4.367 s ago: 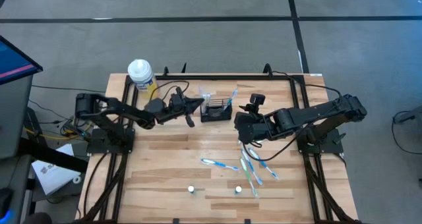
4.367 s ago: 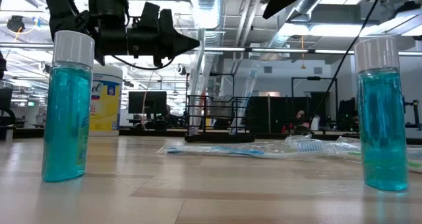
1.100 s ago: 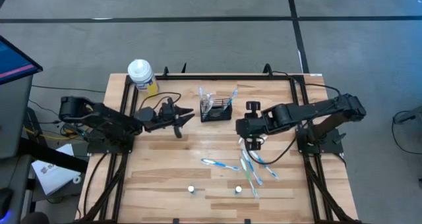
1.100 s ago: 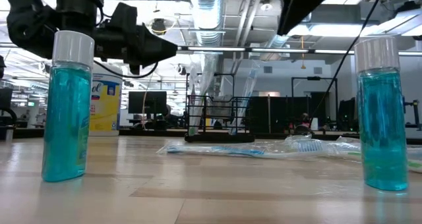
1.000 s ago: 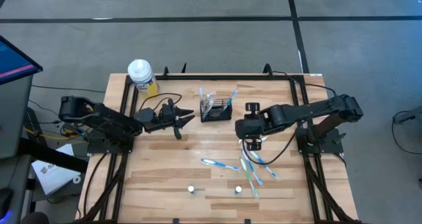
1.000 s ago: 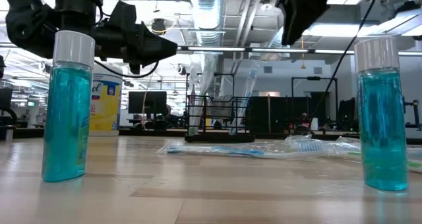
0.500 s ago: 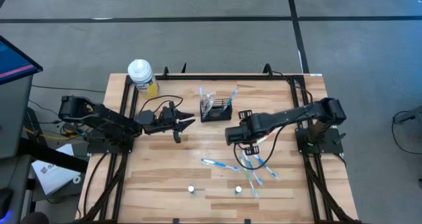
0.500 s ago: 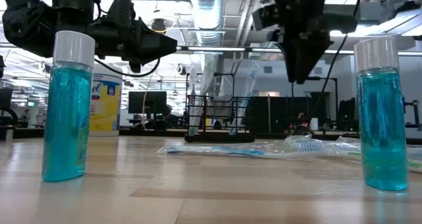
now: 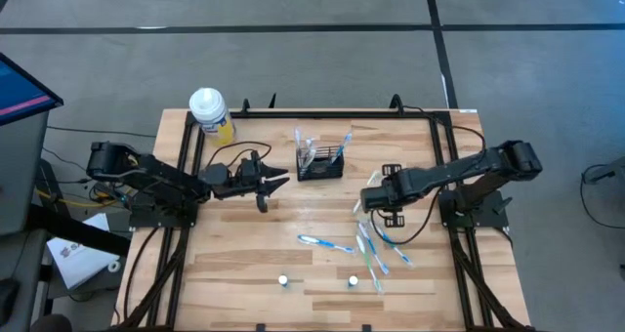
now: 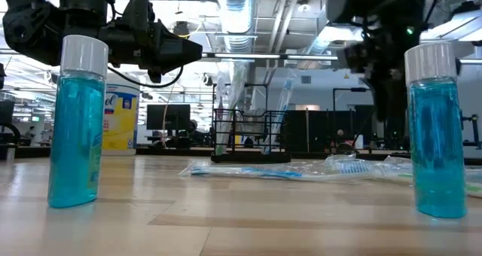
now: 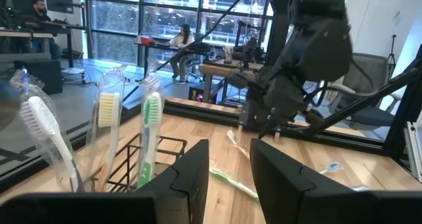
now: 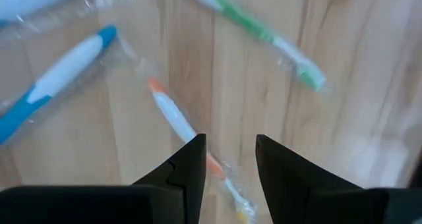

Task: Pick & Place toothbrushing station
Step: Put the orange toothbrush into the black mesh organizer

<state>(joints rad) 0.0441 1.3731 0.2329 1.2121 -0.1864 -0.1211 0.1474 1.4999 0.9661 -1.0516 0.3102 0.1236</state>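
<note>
Toothbrushing station [image 9: 320, 163] at table [image 9: 244, 254] twelve o'clock: light, stiff wire mesh (tips easily); grip rim. Left end effector [image 9: 276, 177] apart at its nine o'clock; right end effector [image 12: 227, 161] apart, empty, over wrapped toothbrushes [image 9: 371, 249].

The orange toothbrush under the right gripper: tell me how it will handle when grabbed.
The orange toothbrush lies flat in a clear wrapper, so the right gripper, open above it, may slip on the film. It looks slim and probably light and stiff. Lying low on the wooden table, it gives little height to pinch.
</note>
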